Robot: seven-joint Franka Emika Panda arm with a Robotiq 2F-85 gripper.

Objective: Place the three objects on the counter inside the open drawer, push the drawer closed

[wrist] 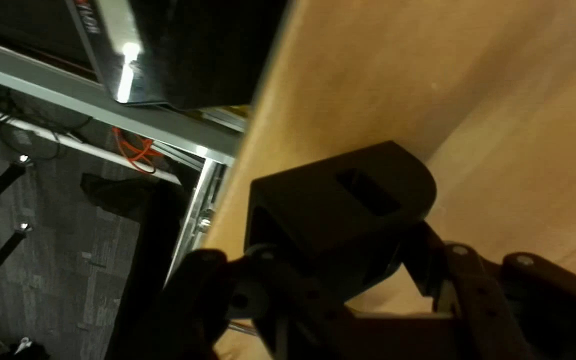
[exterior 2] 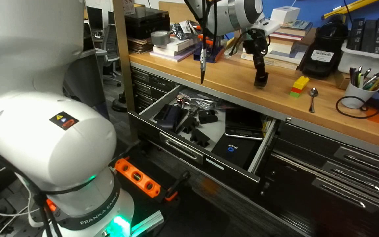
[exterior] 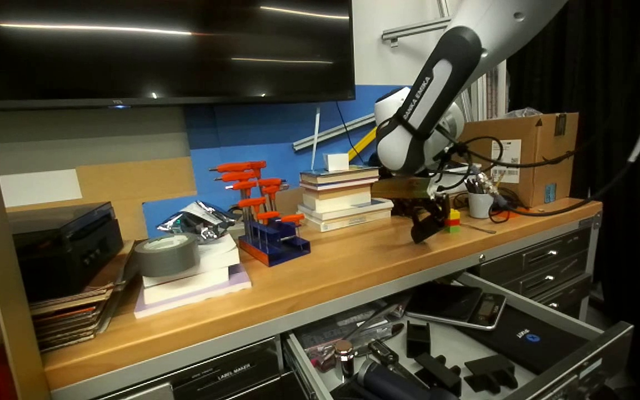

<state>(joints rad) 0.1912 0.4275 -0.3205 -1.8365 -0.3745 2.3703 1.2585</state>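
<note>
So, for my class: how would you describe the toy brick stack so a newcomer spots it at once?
Start at the long wooden counter above the open drawer and find its white pen cup. The brick stack stands beside the metal spoon, on the side away from that cup. Unlike its neighbours, it is brightly striped: yellow over red over green.

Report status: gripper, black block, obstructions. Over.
Gripper gripping black block; clearance above counter unclear. Toy bricks nearby on counter. Drawer open but cluttered, may be tight.
</note>
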